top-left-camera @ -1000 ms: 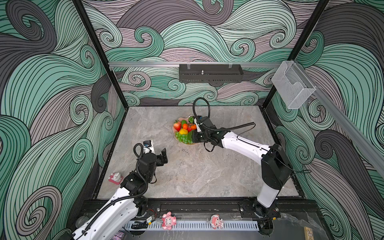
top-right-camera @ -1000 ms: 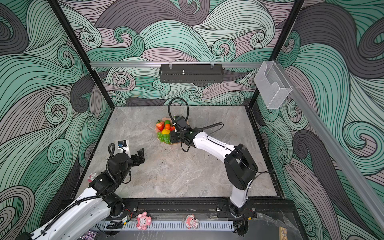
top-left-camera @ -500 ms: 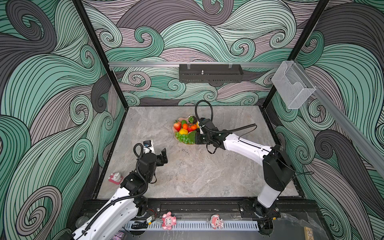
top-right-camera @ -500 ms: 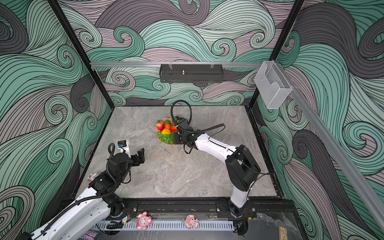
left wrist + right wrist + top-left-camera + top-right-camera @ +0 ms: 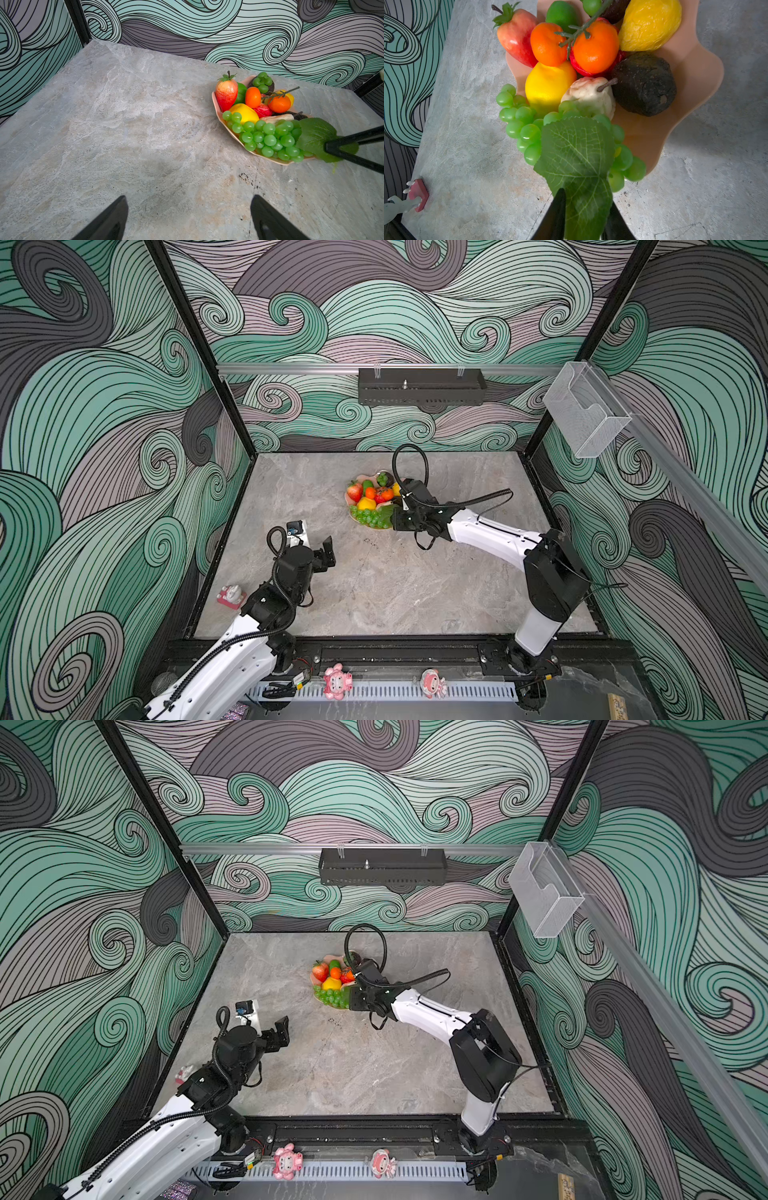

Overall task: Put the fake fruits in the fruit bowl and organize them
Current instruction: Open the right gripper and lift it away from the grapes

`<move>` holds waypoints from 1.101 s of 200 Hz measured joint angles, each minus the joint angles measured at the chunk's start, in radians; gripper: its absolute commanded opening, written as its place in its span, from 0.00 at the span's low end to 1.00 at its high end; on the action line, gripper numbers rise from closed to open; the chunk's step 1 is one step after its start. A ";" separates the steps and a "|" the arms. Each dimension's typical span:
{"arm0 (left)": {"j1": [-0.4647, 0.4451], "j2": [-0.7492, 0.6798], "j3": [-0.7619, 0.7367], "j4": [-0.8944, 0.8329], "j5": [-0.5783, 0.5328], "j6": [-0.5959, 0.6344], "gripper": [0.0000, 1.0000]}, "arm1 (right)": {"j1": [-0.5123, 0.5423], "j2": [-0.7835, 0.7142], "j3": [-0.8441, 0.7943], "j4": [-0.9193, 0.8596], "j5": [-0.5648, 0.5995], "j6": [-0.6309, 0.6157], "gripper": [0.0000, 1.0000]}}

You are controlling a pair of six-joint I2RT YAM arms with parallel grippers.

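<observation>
**Far left, near edge.** Pink figurine, standing at the left border of the table.

**Left of centre, near half.** Left gripper, poised above bare tabletop. Its fingers are spread wide with nothing between them. It is well apart from the bowl.

**Centre, far half.** Fruit bowl, a peach-pink dish with a wavy rim, resting flat on the table. Contents, left to right:
- strawberry, at the left rim
- lime, just behind the strawberry
- oranges, two side by side, sitting atop the pile
- lemon, touching the grapes
- pale pear, stem pointing toward the avocado
- avocado, dark, on the right side of the dish

Green grapes are draped over the near rim, and several of them hang outside the bowl. Their leaf reaches out past the rim to the right.

**Right of the bowl.** Right gripper, low at the near right rim. Its fingers stand a little apart, one on either side of the leaf. The leaf covers the pads, so I cannot tell whether they press on it.

**Far right, on the wall.** Clear box.
</observation>
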 measured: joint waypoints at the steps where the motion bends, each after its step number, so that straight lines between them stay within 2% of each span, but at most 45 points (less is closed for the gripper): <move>1: 0.000 0.000 0.000 0.000 0.000 0.000 0.94 | 0.000 0.000 0.000 0.000 0.000 0.000 0.32; 32: 0.000 0.000 0.000 0.000 0.000 0.000 0.94 | 0.000 0.000 0.000 0.002 0.000 0.008 0.40; 95: 0.000 0.018 0.000 0.007 0.001 0.001 0.94 | 0.000 -0.068 -0.021 -0.025 0.006 -0.007 0.73; 103: 0.000 0.019 0.000 0.007 0.001 0.002 0.99 | 0.000 -0.084 -0.024 -0.030 0.010 -0.012 0.76; 143: 0.000 0.017 0.000 0.009 -0.018 0.020 0.99 | -0.009 -0.192 -0.045 -0.074 0.049 -0.061 0.83; 172: 0.000 0.018 0.000 0.054 -0.062 0.039 0.99 | -0.048 -0.337 -0.103 -0.108 0.159 -0.131 0.88; 191: 0.000 0.048 0.001 0.111 -0.125 0.056 0.99 | -0.107 -0.426 -0.157 -0.113 0.268 -0.177 0.99; 220: 0.006 0.216 0.039 0.206 -0.226 0.169 0.99 | -0.217 -0.488 -0.270 -0.080 0.484 -0.250 0.99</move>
